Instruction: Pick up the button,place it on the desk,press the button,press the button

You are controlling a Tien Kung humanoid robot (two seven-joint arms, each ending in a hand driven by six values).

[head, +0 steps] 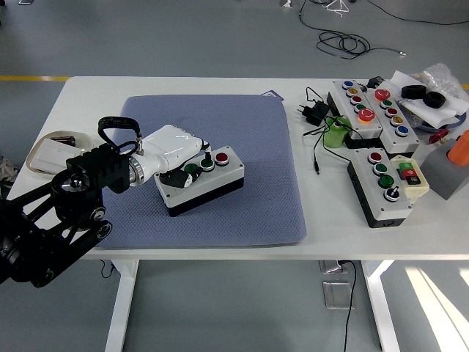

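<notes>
A white button box [220, 178] with a black base lies on the blue mat [249, 125]. Its top carries two green buttons [192, 169] and one red button [221, 157]. My left hand [196, 160], white-backed with black fingers, lies over the box's left end. Its fingers are curled, and one dark fingertip [207, 155] reaches out to the middle green button. The hand holds nothing. The right arm is out of view.
Several more button boxes [381, 187] [366, 106] lie at the right, with a black charger and cable [315, 111] and a green roll [335, 133]. A grey box [447, 172] stands at the right edge. A shallow tray [47, 150] lies at the left.
</notes>
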